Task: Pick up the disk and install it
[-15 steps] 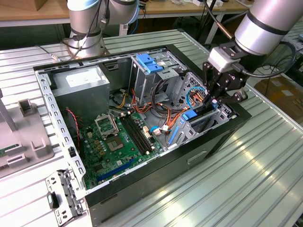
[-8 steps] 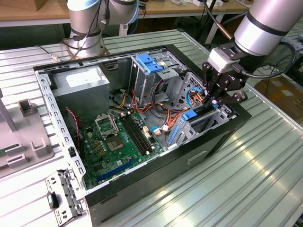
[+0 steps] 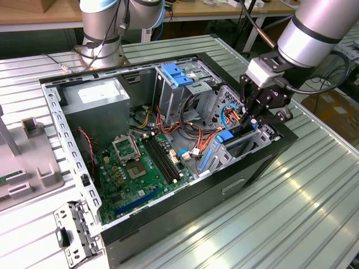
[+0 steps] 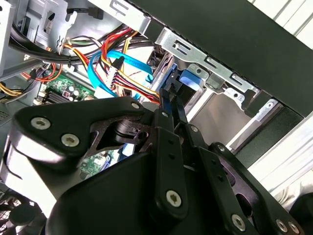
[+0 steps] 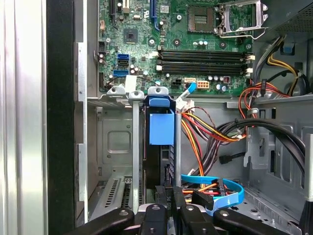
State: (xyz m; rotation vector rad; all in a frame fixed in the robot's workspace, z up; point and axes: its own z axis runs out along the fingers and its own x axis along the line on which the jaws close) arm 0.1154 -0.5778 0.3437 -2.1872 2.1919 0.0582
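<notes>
**Disk stands in the bay, gripper at its edge**

The arm [image 3: 320, 28] reaches in from the exterior view's right, bent down over the open case [image 3: 168, 140], its wrist above the corner drive bay [image 5: 117, 161]. The gripper [image 3: 253, 115] points down into that bay. The disk [image 5: 161, 147] stands on edge in the bay, blue rail facing out. The fingers [image 4: 173, 105] are pressed close together, pinching the disk's near edge in both wrist views.
</notes>
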